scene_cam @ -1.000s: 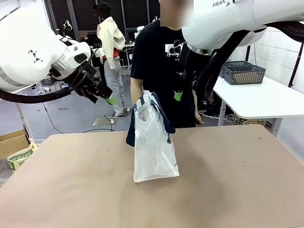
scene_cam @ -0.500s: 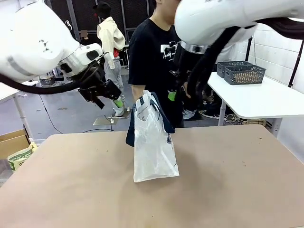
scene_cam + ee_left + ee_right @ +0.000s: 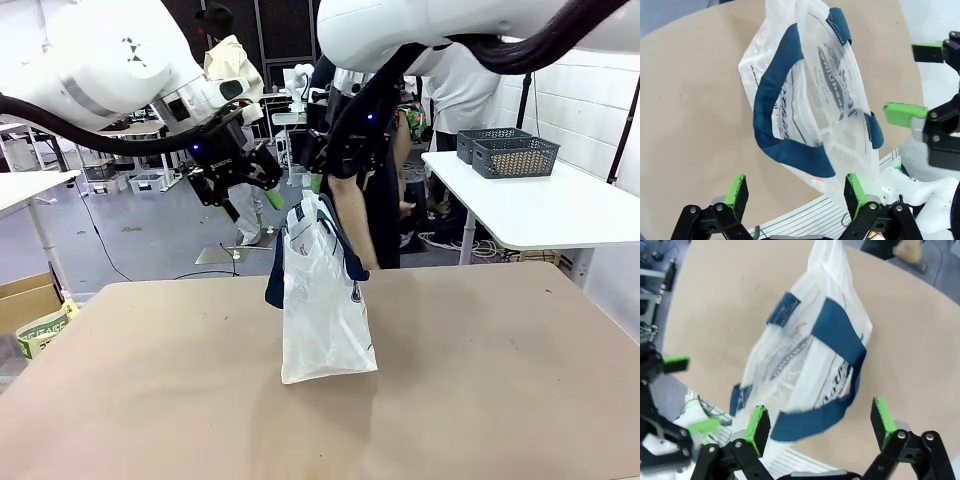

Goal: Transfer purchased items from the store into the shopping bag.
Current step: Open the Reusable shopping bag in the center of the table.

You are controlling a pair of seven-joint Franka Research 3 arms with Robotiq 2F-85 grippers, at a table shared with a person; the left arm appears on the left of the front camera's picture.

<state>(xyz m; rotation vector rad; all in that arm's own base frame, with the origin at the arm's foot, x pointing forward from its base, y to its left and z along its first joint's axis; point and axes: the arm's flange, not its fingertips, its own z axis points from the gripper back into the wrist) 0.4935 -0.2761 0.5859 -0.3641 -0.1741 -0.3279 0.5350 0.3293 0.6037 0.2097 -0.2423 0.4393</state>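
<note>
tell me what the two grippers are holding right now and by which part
Nothing is held. The left gripper and the right gripper both hang open above the shopping bag, fingers apart with nothing between them.

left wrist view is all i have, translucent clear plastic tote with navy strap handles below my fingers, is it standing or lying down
Observer: Standing. The front view shows the translucent clear plastic tote upright on the tan table, navy handles draped down its sides.
Operator: is the right gripper open
Observer: Yes, the right wrist view shows the right gripper open above the tote.
Operator: any basket around
Observer: Dark grey mesh baskets sit on a white side table to the robot's right.
</note>
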